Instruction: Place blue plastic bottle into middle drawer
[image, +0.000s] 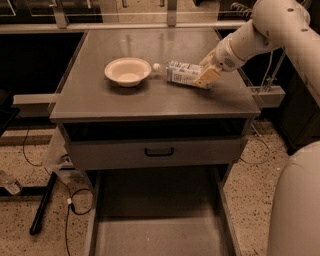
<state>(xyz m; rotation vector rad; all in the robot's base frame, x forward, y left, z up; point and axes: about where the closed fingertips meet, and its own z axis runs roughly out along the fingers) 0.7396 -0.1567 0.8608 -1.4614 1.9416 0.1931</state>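
Lying on the counter (100, 102), blue plastic bottle (181, 73) has the tool (206, 70) at its 3 o'clock end; whether it grasps, cannot tell.

A cream bowl (128, 71) sits upright on the grey counter (150, 102), left of its centre, while under the front edge a closed drawer front (100, 154) carries a black handle (159, 151), and black cables (67, 212) trail over the speckled floor (20, 220) below the front-left corner.
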